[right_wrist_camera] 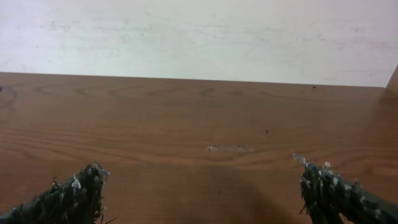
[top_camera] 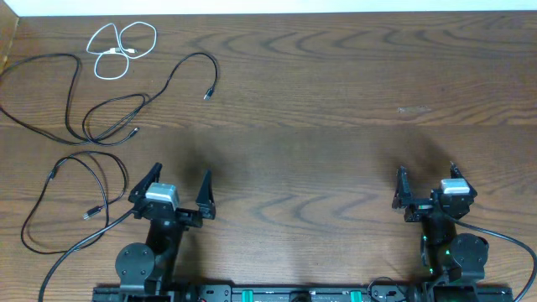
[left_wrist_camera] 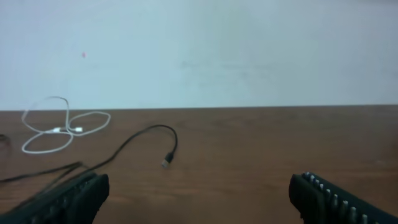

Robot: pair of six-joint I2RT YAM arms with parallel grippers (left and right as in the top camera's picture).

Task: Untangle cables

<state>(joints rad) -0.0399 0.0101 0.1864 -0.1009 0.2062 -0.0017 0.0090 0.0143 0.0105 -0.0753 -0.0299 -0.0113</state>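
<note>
The cables lie at the table's far left. A short white cable (top_camera: 122, 49) is coiled in small loops at the back. A long black cable (top_camera: 77, 92) snakes in front of it, and one plug end (top_camera: 206, 94) points toward the middle. Another black cable (top_camera: 107, 180) loops near the left edge. In the left wrist view the white cable (left_wrist_camera: 55, 129) and the black plug end (left_wrist_camera: 166, 163) lie ahead. My left gripper (top_camera: 181, 174) (left_wrist_camera: 199, 190) is open and empty, short of the cables. My right gripper (top_camera: 426, 173) (right_wrist_camera: 200, 180) is open over bare wood, far from them.
The wooden table (top_camera: 336, 101) ends at a pale wall (right_wrist_camera: 199, 31) along its far edge. A thicker black cable (top_camera: 75, 252) runs from the left arm's wrist toward the front left corner. A faint scuff (right_wrist_camera: 227, 149) marks the wood ahead of the right gripper.
</note>
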